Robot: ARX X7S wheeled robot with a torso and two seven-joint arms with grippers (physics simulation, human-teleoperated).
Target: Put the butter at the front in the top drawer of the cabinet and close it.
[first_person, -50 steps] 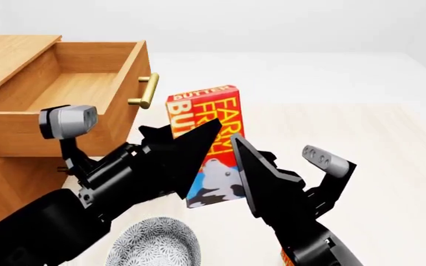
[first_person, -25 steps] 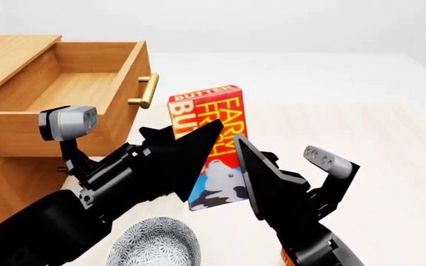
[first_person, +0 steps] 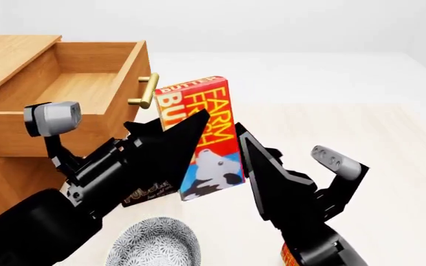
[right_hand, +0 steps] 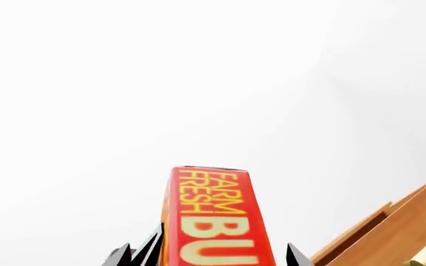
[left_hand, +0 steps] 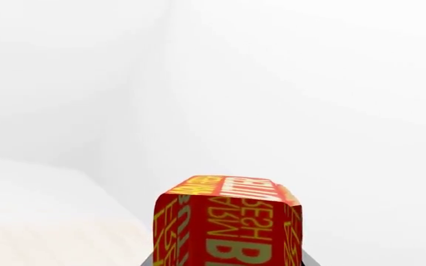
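Observation:
The butter is a red-and-orange carton with a cow picture, held above the floor and tilted, just right of the open top drawer of the cabinet. My left gripper is shut on the butter, which fills the space between its jaws. My right gripper stands open to the carton's right. In the right wrist view the butter rises between the fingertips with a gap on each side. The drawer's brass handle is close to the carton's top left corner.
A patterned grey bowl lies on the floor below my arms. A dark box shows partly under the left arm. An orange-red scrap of something peeks out under the right arm. The cabinet's wood edges the right wrist view.
The left gripper has lifted the butter and carried it left toward the drawer, tilting it. The right gripper has stayed about where it was, now apart from the carton.

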